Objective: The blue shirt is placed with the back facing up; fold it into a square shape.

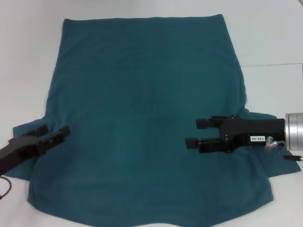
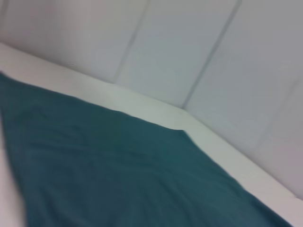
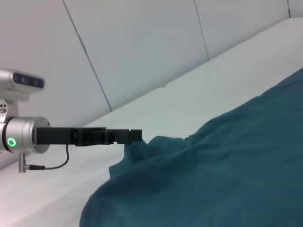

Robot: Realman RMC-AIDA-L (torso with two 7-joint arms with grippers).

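The blue shirt (image 1: 142, 94) lies spread flat on the white table (image 1: 28, 47), plain side up, with its hem at the far edge and its sleeves near me. My left gripper (image 1: 53, 131) is open, low over the shirt's left sleeve edge. My right gripper (image 1: 198, 133) is open and empty, its fingers pointing left above the shirt body by the right sleeve. The left wrist view shows only shirt fabric (image 2: 118, 165), table and wall panels. The right wrist view shows the shirt (image 3: 227, 175) and the left gripper (image 3: 135, 135) at the bunched sleeve.
White wall panels (image 3: 142, 47) stand behind the table. A seam (image 1: 274, 65) runs across the table at the right. A red cable (image 1: 7, 187) hangs by my left arm at the lower left.
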